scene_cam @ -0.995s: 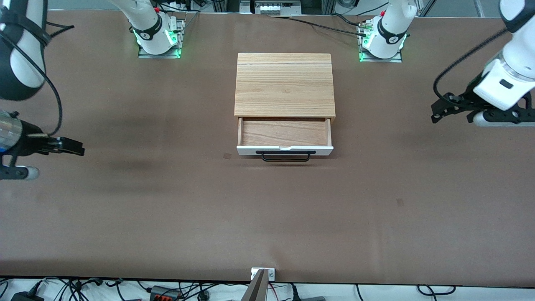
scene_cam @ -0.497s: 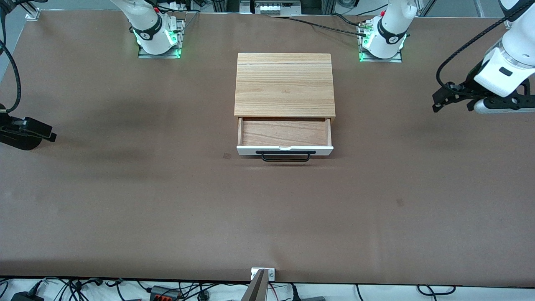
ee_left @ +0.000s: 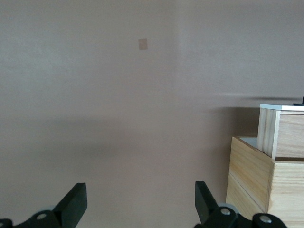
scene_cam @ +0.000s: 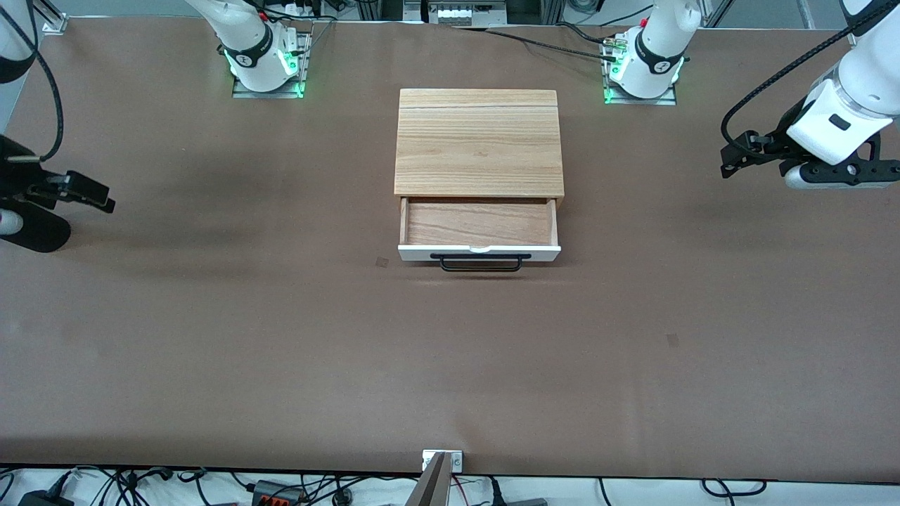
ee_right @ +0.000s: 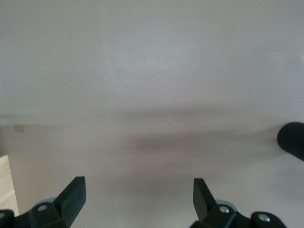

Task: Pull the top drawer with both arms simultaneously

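Note:
The light-wood cabinet (scene_cam: 479,140) stands mid-table. Its top drawer (scene_cam: 478,223) is pulled out, showing the reddish-wood interior, white front and black bar handle (scene_cam: 481,262). Nothing touches it. My left gripper (scene_cam: 727,167) hangs open and empty over the table at the left arm's end, well apart from the cabinet. In the left wrist view (ee_left: 138,202) the cabinet (ee_left: 254,190) and the drawer (ee_left: 282,130) show from the side. My right gripper (scene_cam: 104,199) hangs open and empty over the right arm's end. It also shows in the right wrist view (ee_right: 137,192).
Small tape marks lie on the brown table, one near the drawer front (scene_cam: 382,262) and one nearer the front camera (scene_cam: 673,340). A black part of the right arm (scene_cam: 35,232) hangs low beside the right gripper. Cables lie along the table's near edge.
Both grippers have drawn farther from the drawer: the left one shifted toward the bases' side, the right one swung outward, then toward the bases. The drawer has not moved.

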